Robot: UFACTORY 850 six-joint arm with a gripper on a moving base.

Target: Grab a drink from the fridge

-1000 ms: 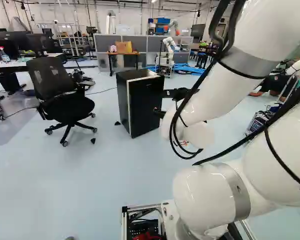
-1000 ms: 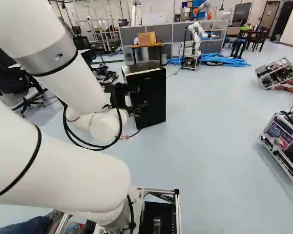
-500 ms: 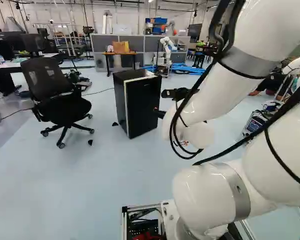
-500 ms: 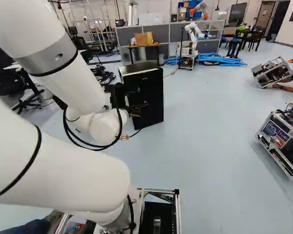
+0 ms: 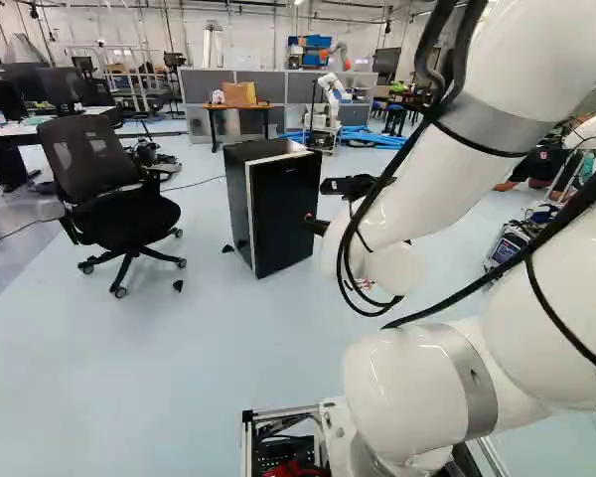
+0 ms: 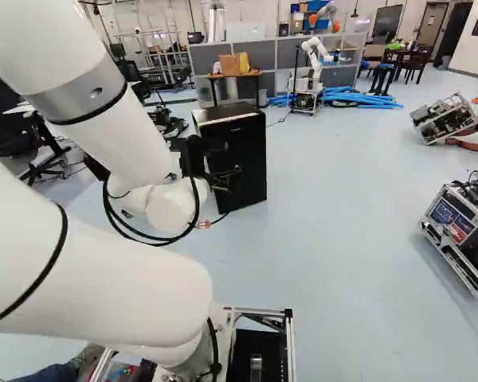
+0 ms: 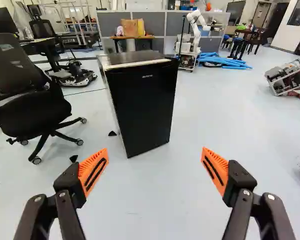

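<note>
The black fridge (image 7: 145, 107) is set upright on the floor, its dark front turned partly toward the arm (image 5: 417, 179). The gripper (image 6: 232, 180) is held short of the fridge and aimed at it. In the right base view the fingers are hard to part from the dark front, so their spread is perhaps better read from the wrist. There, the jaws are seen spread wide, with nothing gripped between the orange pads (image 7: 93, 172), and the fridge is framed beyond them, well apart from the gripper (image 7: 155, 152). The drink cannot be seen, and its place cannot be told.

An office chair (image 5: 119, 199) is placed left of the fridge in the left base view. A small black wedge (image 7: 112, 133) is seen on the floor near the fridge's base. Behind the fridge, a table (image 7: 135, 37) is topped with a cardboard box (image 7: 129, 27), and blue tubes (image 7: 222, 61) are laid on the floor near another robot (image 7: 196, 25).
</note>
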